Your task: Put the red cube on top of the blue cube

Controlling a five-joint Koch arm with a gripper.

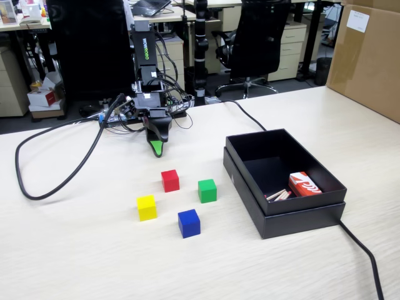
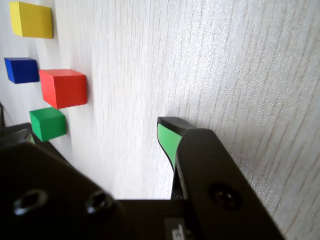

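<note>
The red cube [image 1: 170,180] [image 2: 63,88] rests on the pale wooden table, a short way in front of my gripper. The blue cube [image 1: 189,223] [image 2: 21,70] sits apart from it, nearer the front edge in the fixed view. My gripper [image 1: 157,150] [image 2: 95,130] points down at the table behind the cubes and holds nothing. In the wrist view its green-padded fingers [image 2: 167,140] stand apart, with bare table showing between them. The gripper touches neither cube.
A green cube [image 1: 207,190] [image 2: 47,124] and a yellow cube [image 1: 146,207] [image 2: 32,20] flank the red one. An open black box [image 1: 300,222] holding a red-and-white carton [image 1: 304,184] stands at the right. A black cable [image 1: 56,181] loops at the left. A cardboard box [image 1: 369,56] is at back right.
</note>
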